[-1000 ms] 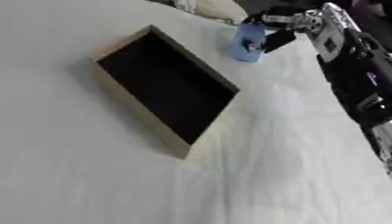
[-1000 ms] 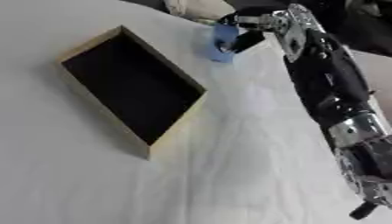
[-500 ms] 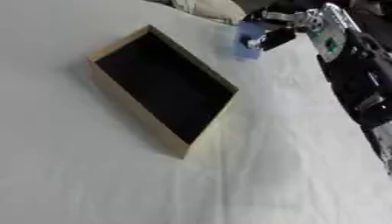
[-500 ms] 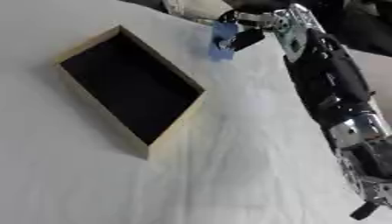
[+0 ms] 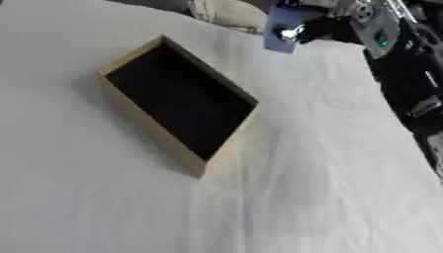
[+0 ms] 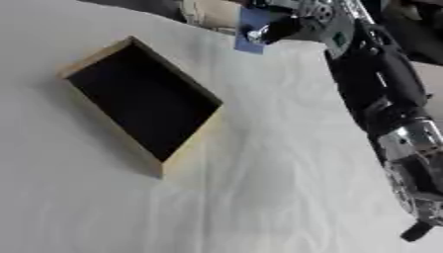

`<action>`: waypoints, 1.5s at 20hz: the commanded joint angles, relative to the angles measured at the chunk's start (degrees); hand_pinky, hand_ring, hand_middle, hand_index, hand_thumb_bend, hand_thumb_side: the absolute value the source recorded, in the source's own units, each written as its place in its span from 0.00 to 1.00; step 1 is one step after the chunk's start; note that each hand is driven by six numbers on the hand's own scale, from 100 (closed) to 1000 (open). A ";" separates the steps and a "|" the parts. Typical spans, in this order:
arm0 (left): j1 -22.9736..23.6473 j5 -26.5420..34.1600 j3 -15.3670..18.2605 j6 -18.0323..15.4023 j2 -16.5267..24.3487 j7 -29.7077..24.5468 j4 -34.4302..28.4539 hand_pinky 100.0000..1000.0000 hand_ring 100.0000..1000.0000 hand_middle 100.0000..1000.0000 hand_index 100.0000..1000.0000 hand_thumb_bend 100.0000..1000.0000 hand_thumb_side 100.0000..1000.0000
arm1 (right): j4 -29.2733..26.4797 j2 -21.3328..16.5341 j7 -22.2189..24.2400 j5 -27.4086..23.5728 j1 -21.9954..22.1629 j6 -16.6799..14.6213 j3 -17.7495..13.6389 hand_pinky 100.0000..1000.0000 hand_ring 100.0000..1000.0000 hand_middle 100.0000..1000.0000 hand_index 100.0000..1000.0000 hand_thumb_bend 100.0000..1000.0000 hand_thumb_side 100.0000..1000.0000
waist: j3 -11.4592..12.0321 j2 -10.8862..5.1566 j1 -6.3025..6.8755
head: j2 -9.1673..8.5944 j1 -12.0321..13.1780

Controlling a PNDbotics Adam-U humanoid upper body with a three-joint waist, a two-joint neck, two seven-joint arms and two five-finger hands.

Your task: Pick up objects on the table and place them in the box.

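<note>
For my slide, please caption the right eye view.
Right hand holds a flat blue object beyond the black-lined wooden box.

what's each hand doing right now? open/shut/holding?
Right hand: shut on the blue object, near the far edge of the table, beyond the box.
Left hand: not in view.

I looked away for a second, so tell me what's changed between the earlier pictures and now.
The right hand, fingers still curled round the blue object, has carried it almost straight up; it now shows near the top edge, off the white cloth. Nothing was let go. The box stays where it was, dark inside, nothing visible in it.
</note>
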 commanded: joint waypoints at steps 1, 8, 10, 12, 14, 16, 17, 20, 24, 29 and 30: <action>0.04 0.32 0.35 0.05 1.31 -0.21 -0.94 0.62 0.63 0.69 0.70 0.07 0.80 | -3.28 -2.09 0.95 -2.37 -1.61 -1.30 1.53 0.86 0.80 0.47 0.63 0.00 0.63 | -0.37 -2.03 1.04 | 1.18 0.57; 0.60 1.20 0.68 0.02 1.11 0.34 -0.94 0.62 0.63 0.69 0.70 0.09 0.80 | -10.33 1.35 4.97 -7.75 -2.55 -5.24 6.84 0.86 0.80 0.48 0.63 0.00 0.65 | -1.24 -4.67 2.13 | 3.46 1.38; 0.87 1.64 1.01 -0.06 1.02 1.32 -0.94 0.62 0.64 0.69 0.70 0.10 0.79 | -12.75 3.01 5.79 -9.17 -2.42 -6.05 8.04 0.86 0.79 0.48 0.63 0.00 0.65 | -1.00 -5.43 2.37 | 4.18 1.65; 1.21 2.05 1.63 -0.27 0.99 2.72 -0.94 0.62 0.64 0.69 0.70 0.13 0.80 | -15.49 4.99 6.22 -10.31 -1.89 -6.36 8.48 0.86 0.79 0.47 0.63 0.00 0.66 | -1.00 -6.22 2.72 | 4.96 1.85; 1.61 2.28 2.46 -0.52 1.07 4.36 -0.94 0.62 0.64 0.69 0.70 0.15 0.80 | -18.31 7.22 6.58 -10.37 -1.30 -5.83 8.45 0.86 0.79 0.48 0.63 0.00 0.67 | -1.34 -6.85 3.04 | 5.67 2.22; 2.12 2.43 3.22 -0.65 1.19 6.05 -0.94 0.62 0.64 0.69 0.71 0.16 0.80 | -21.09 9.55 6.66 -9.45 -0.58 -4.97 8.12 0.86 0.79 0.49 0.63 0.00 0.67 | -1.61 -7.33 3.44 | 6.28 2.40; 2.32 2.41 3.41 -0.71 1.24 6.82 -0.94 0.63 0.64 0.69 0.71 0.16 0.80 | -22.43 10.66 6.62 -8.83 -0.01 -4.57 7.97 0.86 0.79 0.49 0.63 0.00 0.68 | -1.68 -7.48 3.61 | 6.47 2.40; 2.64 2.11 3.67 -1.01 1.18 8.38 -0.94 0.63 0.64 0.69 0.71 0.16 0.79 | -26.50 14.54 6.54 -6.63 2.45 -3.03 7.20 0.86 0.79 0.48 0.63 0.00 0.68 | -1.63 -7.73 4.02 | 6.76 2.56; 2.71 1.78 3.66 -1.38 1.10 9.01 -0.94 0.63 0.64 0.69 0.71 0.16 0.79 | -29.76 19.34 7.07 -3.29 5.91 -0.15 5.97 0.85 0.78 0.48 0.62 0.00 0.69 | -1.27 -7.70 4.31 | 6.97 2.97; 2.61 1.49 3.49 -1.48 0.91 8.71 -0.94 0.63 0.64 0.69 0.71 0.16 0.79 | -30.81 22.69 6.71 1.15 9.38 -0.12 6.54 0.84 0.77 0.47 0.61 0.00 0.69 | -1.66 -7.27 4.30 | 6.75 3.66; 2.62 1.43 3.48 -1.46 0.87 8.60 -0.94 0.63 0.64 0.69 0.70 0.16 0.79 | -30.83 23.06 6.36 1.73 9.94 -0.27 6.52 0.84 0.77 0.47 0.61 0.00 0.69 | -1.72 -7.16 4.27 | 6.67 3.81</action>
